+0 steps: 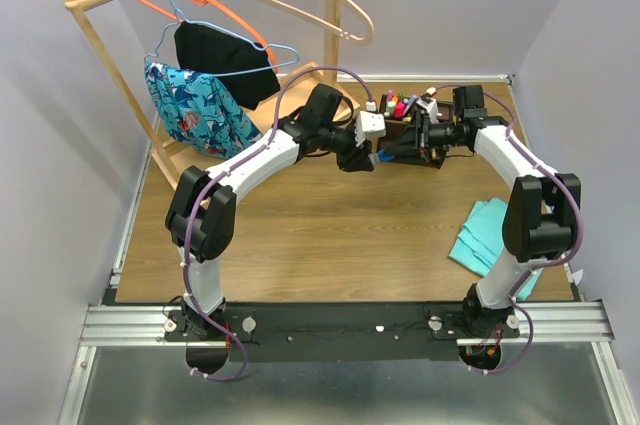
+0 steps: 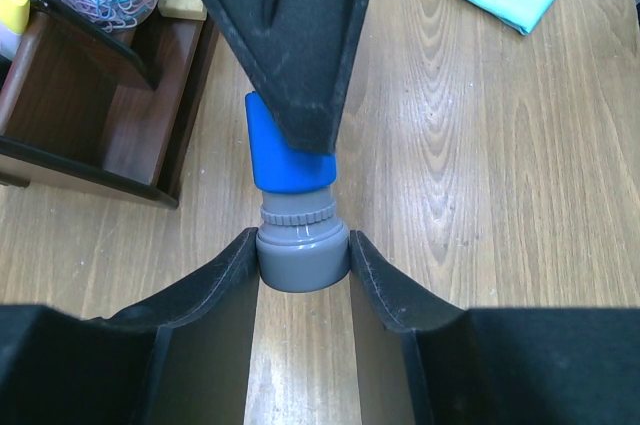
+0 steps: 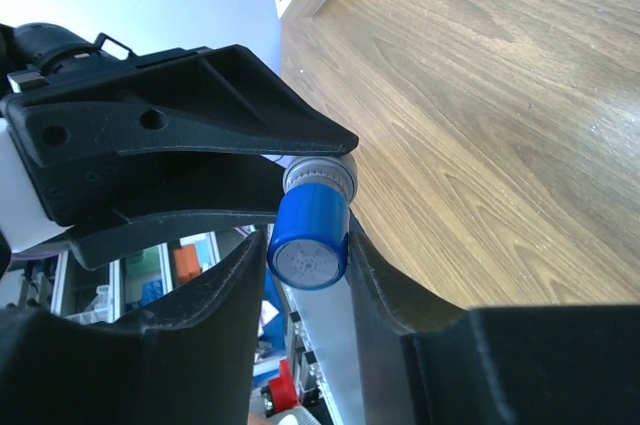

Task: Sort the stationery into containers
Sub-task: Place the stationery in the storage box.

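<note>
A: Where's the blue-capped glue stick rn?
B: Up in the air over the table (image 2: 500, 195), just beside the dark wooden organizer (image 2: 120, 115). Not in any compartment yet. Both arms have it, one at each end.
A: Jaws?
B: Left gripper (image 2: 303, 243) is part closed, pads clamped on the grey barrel end. Right gripper (image 3: 307, 250) has approx. the same gap and is pinching the blue cap (image 3: 310, 220). Neither's empty.
A: How'll it handle?
B: Light, stiff plastic. It's round & smooth, so prob. slippery, and it could twist in the pads. The cap's the weak spot. I'd guess it pulls off if the arms draw apart, tho I can't tell how firmly it's seated.
A: Best hold?
B: Across the barrel w/ one gripper, then stand it upright in a pen slot
</note>
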Available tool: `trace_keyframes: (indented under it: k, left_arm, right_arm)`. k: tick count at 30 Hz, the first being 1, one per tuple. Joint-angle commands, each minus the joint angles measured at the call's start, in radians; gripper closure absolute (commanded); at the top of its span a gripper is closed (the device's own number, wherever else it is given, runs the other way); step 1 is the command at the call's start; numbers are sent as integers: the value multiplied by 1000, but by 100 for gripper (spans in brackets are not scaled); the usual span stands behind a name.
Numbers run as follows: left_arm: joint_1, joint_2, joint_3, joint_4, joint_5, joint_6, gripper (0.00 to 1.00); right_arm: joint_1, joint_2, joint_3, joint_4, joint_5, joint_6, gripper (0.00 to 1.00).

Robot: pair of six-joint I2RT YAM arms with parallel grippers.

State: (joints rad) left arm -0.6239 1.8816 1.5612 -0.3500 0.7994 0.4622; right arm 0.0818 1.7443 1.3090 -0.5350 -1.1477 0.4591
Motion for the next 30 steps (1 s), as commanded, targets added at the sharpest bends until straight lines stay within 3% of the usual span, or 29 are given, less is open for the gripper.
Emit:
trace_keyframes:
  k: [1,8,11,15,17,18,30]
  left_arm:
    - [-5,-29,-16,-14,0,13,84]
    - [-5,-27,-18,0,-5,-2,83]
    - [-5,-27,-13,11,-26,-22,74]
    - [-5,-44,-10,8,-74,-23,48]
    - [-2,-67,-13,8,-91,-25,41]
    - [4,-75,-21,8,-100,-28,2]
    - [41,-167,-125,40,-92,-46,1]
  right_arm:
    - [-10,-37,-24,29,16,19,56]
    - [-10,-43,-27,29,28,13,66]
    - [-10,-52,-13,1,61,-16,71]
    - [-17,-83,47,-84,129,-98,74]
    - [-31,-101,76,-114,181,-125,75]
    - [-46,-106,103,-143,201,-155,75]
    - [-98,-184,252,-368,712,-503,75]
